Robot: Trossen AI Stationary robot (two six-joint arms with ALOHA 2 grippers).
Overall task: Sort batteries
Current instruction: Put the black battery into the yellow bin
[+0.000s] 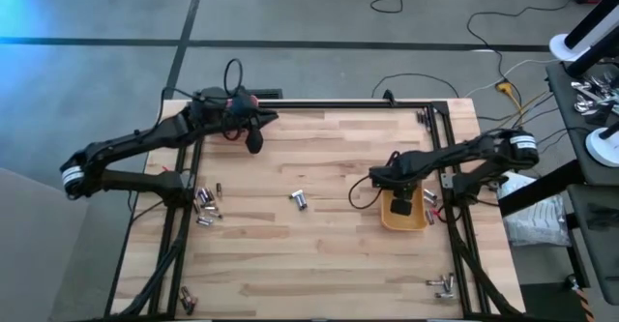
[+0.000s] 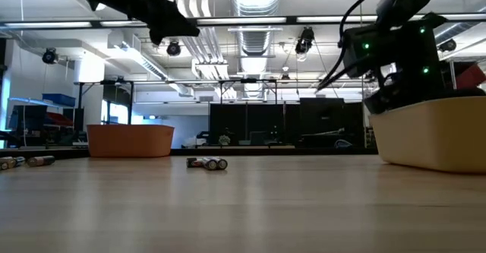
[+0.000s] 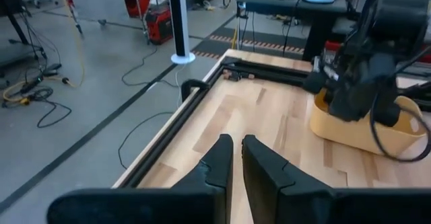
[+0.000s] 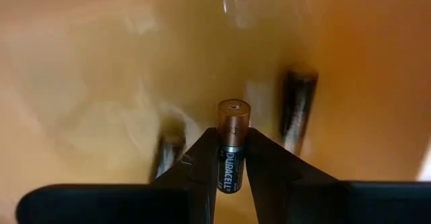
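Note:
My right gripper reaches down into the yellow bin at the table's right and is shut on a black and copper battery. Two dark batteries lie on the bin's floor below it. Loose batteries lie at mid-table, in a cluster by the left edge and near both front corners. My left gripper hangs shut and empty, high above the far left of the table. My right gripper pinches the battery's black half between its two fingers, from above, pointing down into the bin. The battery lies along the fingers, and its copper end juts past the fingertips toward the bin's floor. Whether that end touches the floor I cannot tell.
An orange bin shows in the low view beyond the mid-table batteries. A black frame rims the table. The mid-table batteries lie between the bin and the left cluster. Cables run over the floor beyond the far edge.

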